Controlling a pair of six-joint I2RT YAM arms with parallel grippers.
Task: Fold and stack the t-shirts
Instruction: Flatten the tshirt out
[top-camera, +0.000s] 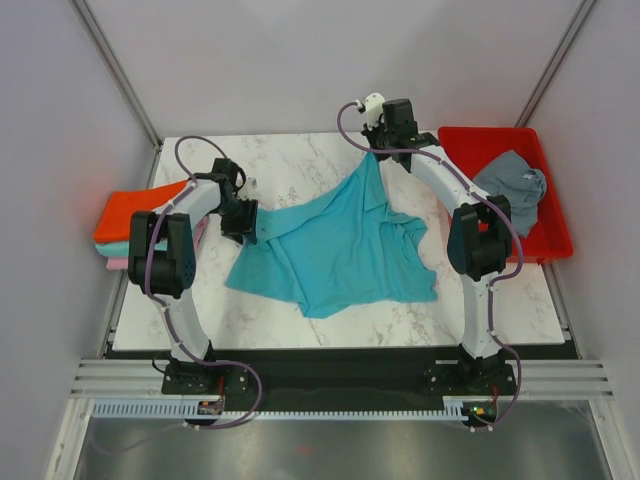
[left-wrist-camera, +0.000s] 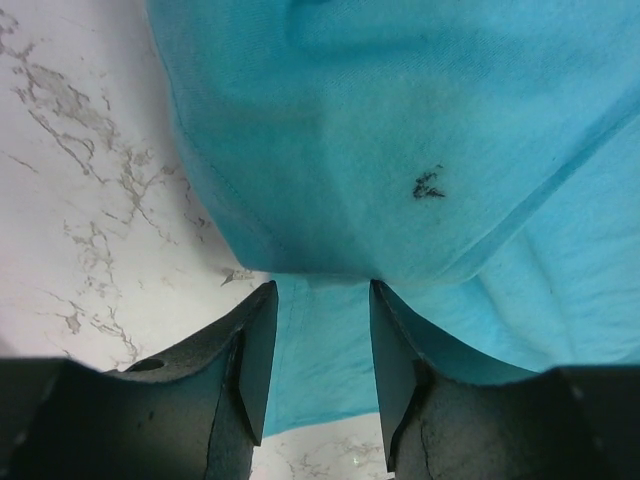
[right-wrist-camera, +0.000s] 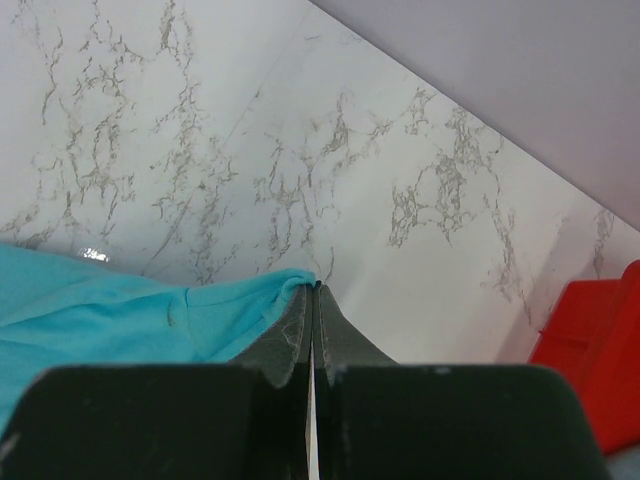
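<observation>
Right gripper (right-wrist-camera: 312, 300) is pinched tight on a corner of the turquoise shirt (top-camera: 340, 245) spread across the table (top-camera: 300, 165), left gripper (left-wrist-camera: 320, 297) jaws apart straddling its edge, and a shallow bite there could let the hem slip free.

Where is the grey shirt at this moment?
Top view, far right: the grey shirt lies crumpled in the red tray, just right of the right arm.

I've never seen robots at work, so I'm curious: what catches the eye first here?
A big turquoise t-shirt lies rumpled across the middle of the marble table, its far corner pinched in the shut right gripper while the left gripper, jaws open, straddles its left edge. At the right, a red tray holds a grey t-shirt; folded shirts are stacked at the left edge.
</observation>
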